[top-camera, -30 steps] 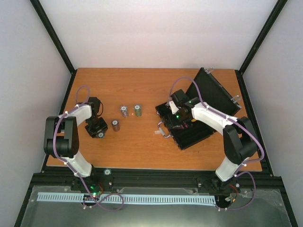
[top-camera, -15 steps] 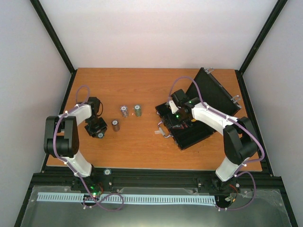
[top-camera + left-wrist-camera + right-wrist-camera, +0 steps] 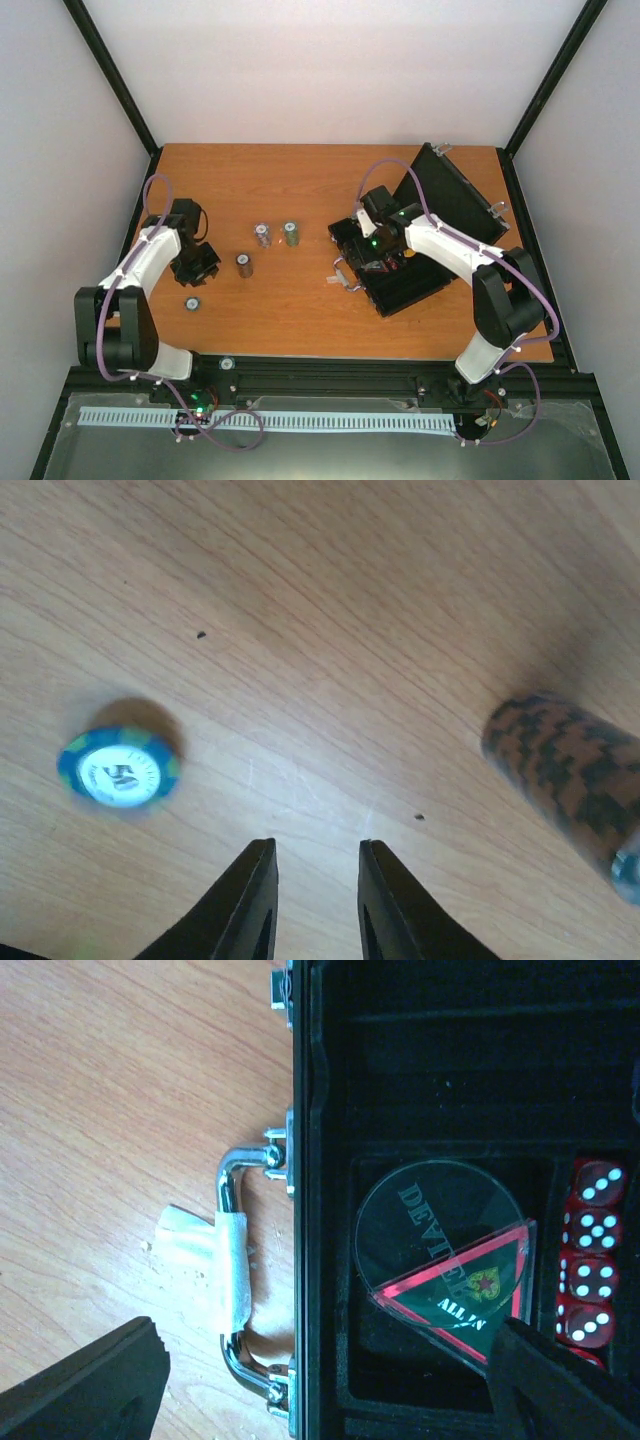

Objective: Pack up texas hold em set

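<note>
The black case [image 3: 405, 285] lies open at the right, its lid [image 3: 455, 195] raised behind it. My right gripper [image 3: 372, 238] hovers over its near-left part, open wide and empty [image 3: 330, 1370]. Below it are the silver handle [image 3: 235, 1290] wrapped in white tape, a clear dealer disc [image 3: 425, 1215], an "ALL IN" triangle [image 3: 470, 1295] and red dice [image 3: 585, 1250]. My left gripper [image 3: 193, 262] is open and empty [image 3: 315, 852]. A single blue chip [image 3: 120, 770] lies left of it, also seen from above [image 3: 191, 303]. A brown chip stack [image 3: 570, 775] stands to its right [image 3: 244, 265].
Two more chip stacks [image 3: 262, 235] [image 3: 291, 233] stand mid-table, between the two arms. Bare wood [image 3: 290, 180] lies behind them. The black frame rail [image 3: 330, 375] runs along the near edge.
My left arm has lifted, and the blue chip now lies bare on the table in front of it. The right arm has barely moved.
</note>
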Available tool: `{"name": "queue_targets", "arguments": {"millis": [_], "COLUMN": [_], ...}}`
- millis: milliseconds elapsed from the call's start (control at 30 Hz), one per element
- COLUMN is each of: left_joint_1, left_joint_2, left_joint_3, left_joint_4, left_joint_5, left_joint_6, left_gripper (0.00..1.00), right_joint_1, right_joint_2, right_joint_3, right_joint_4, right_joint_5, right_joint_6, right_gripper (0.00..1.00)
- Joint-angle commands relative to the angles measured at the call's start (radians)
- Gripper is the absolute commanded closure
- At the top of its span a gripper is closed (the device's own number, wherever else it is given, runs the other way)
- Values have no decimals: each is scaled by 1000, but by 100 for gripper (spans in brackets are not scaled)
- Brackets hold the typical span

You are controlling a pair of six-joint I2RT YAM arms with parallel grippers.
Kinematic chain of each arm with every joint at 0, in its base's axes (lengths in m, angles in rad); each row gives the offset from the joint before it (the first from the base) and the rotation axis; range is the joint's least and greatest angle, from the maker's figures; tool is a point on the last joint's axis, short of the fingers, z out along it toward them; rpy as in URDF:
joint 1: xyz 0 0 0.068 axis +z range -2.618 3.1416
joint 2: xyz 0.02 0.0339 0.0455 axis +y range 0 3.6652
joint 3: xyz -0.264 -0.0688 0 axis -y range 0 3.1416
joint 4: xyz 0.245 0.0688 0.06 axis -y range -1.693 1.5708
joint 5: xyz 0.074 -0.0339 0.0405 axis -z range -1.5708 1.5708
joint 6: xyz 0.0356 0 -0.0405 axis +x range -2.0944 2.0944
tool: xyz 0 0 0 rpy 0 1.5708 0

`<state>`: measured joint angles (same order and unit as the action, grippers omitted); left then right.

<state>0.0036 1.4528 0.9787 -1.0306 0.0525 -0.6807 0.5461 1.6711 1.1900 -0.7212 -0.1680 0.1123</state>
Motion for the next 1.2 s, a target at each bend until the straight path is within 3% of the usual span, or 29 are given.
{"name": "queue_targets", "arguments": {"millis": [0, 233, 467, 533, 867, 1167], "left_joint_1": [-4, -5, -2, 7, 193, 209], "left_joint_2": [-69, -156, -197, -184, -94, 40], "left_joint_3": [40, 17, -114, -139, -187, -116], "left_joint_4": [-60, -84, -71, -56, 54, 86], "left_joint_5": [47, 35, -16, -26, -44, -51], "left_joint_6": [-17, -18, -115, -128, -51, -58], "left_gripper": [76, 67, 9, 1, 0, 0], "right_joint_1": [4, 2, 2, 2, 2, 2], "right_joint_2": [-16, 0, 7, 2, -52, -42], "right_joint_3": [50, 110, 106, 81, -20, -17], "right_joint_4": [-10, -33, -27, -9, 28, 28], "right_joint_5": [34, 35, 5, -14, -55, -62], "right_joint_6": [-11, -14, -18, -14, -4, -6], "right_gripper": [12, 11, 10, 10, 10, 10]}}
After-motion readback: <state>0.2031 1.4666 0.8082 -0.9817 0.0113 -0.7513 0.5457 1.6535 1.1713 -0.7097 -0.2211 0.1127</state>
